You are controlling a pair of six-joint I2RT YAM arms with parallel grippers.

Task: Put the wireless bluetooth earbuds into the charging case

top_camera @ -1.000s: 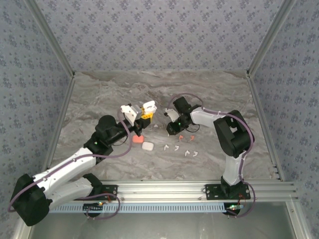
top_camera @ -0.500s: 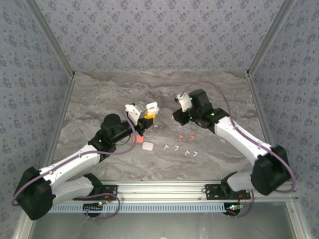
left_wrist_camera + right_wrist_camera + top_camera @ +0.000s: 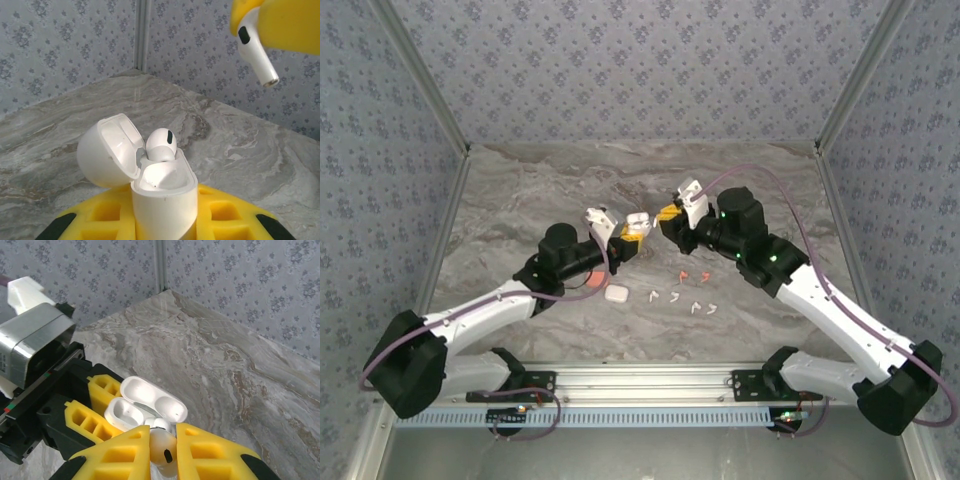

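Observation:
My left gripper [image 3: 626, 233] is shut on a white charging case [image 3: 639, 223] held up over the table's middle. The case [image 3: 162, 197] stands upright between the yellow fingers with its lid [image 3: 106, 150] swung open, and one white earbud [image 3: 161, 144] sits in the far slot. My right gripper [image 3: 669, 214] is shut on another white earbud [image 3: 163, 449], stem down, just above and beside the open case [image 3: 131, 409]. That held earbud [image 3: 255, 50] hangs at the upper right of the left wrist view. Loose white earbuds [image 3: 675, 297] and two orange-red ones [image 3: 684, 273] lie on the table.
A second white case [image 3: 616, 293] and a pink-red case [image 3: 595, 281] lie shut on the marble table [image 3: 520, 200] under the left arm. Patterned walls enclose the table on three sides, with metal posts [image 3: 430, 90] at the corners.
Both arms have swung toward each other. The right gripper rose from near the loose earbuds to the case with an earbud in it. The left gripper carried the open case rightward.

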